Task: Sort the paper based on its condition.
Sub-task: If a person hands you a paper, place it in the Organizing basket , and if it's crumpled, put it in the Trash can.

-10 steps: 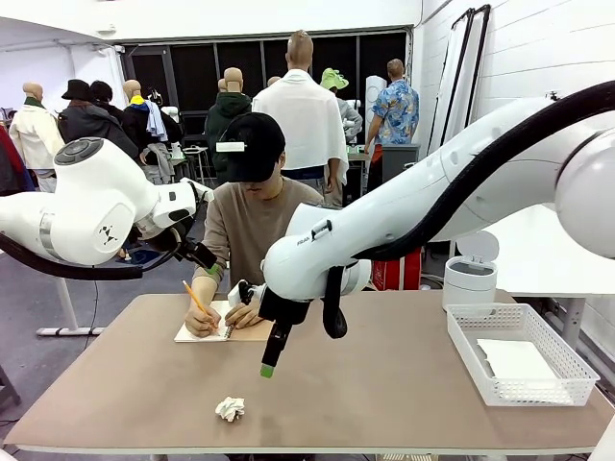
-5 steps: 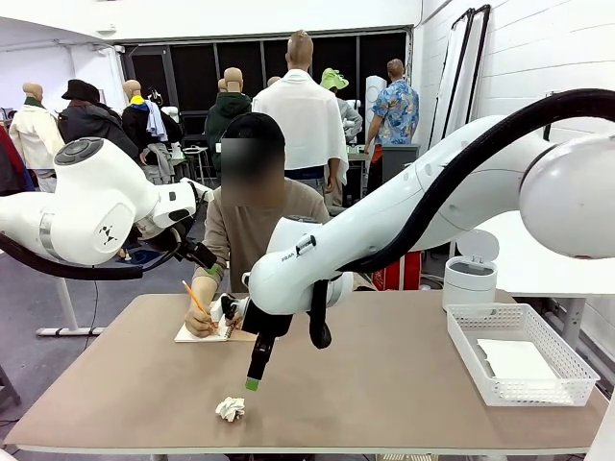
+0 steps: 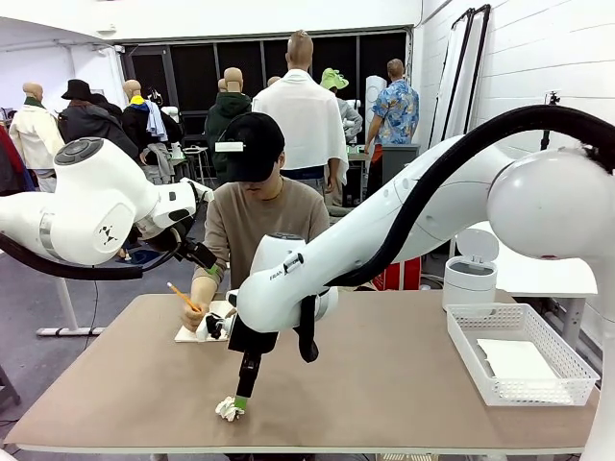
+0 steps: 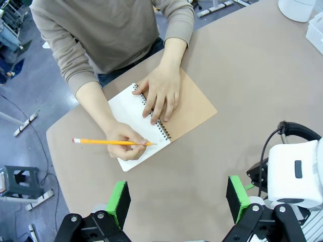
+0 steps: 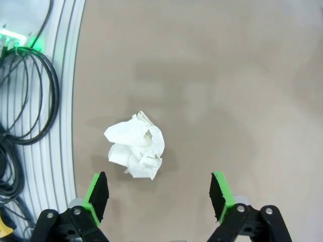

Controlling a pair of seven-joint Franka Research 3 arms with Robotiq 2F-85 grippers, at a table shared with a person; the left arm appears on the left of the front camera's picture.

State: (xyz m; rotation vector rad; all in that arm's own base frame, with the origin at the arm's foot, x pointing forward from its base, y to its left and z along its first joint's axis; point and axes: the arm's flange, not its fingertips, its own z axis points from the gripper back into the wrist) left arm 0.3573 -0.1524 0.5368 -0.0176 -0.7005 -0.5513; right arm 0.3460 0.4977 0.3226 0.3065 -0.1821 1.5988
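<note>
A crumpled ball of white paper lies near the table's front edge, left of middle. My right gripper hangs just above it, reaching across from the right. It is open, and the ball sits toward one finger, a little beyond the tips. Flat white paper lies in the white basket at the right. My left gripper is open and empty, held high over the person's spiral notebook.
At the far side, a person writes in the notebook with a yellow pencil, both hands on it. A white lidded bin stands behind the basket. Cables run past the table's front edge.
My right arm has swung left and down, bringing its open gripper from mid-table to just above the crumpled ball. The left arm has stayed still.
</note>
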